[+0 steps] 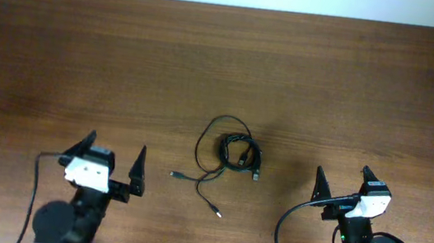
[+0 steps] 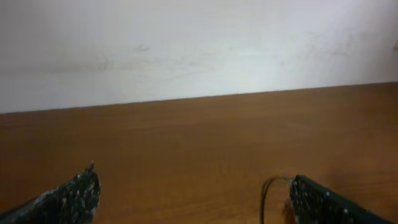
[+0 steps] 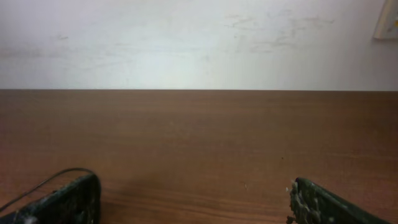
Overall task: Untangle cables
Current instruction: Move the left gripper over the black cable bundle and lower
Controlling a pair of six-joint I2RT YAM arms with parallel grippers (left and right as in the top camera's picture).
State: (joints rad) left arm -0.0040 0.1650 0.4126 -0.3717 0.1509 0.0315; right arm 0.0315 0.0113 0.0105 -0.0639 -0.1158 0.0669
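Toward the left end of the tabletop's (image 1: 84, 55) near edge, the left pincer (image 1: 116, 149) is standing with its jaws spread wide, gripping nothing. The cables (image 1: 231, 158) are lying in a loose tangle about midway between the side edges, closer to the near edge than the far one, with plugged ends trailing toward the near edge. Toward the right end of that edge, the right pincer (image 1: 342, 177) is also gaping wide and holding nothing.
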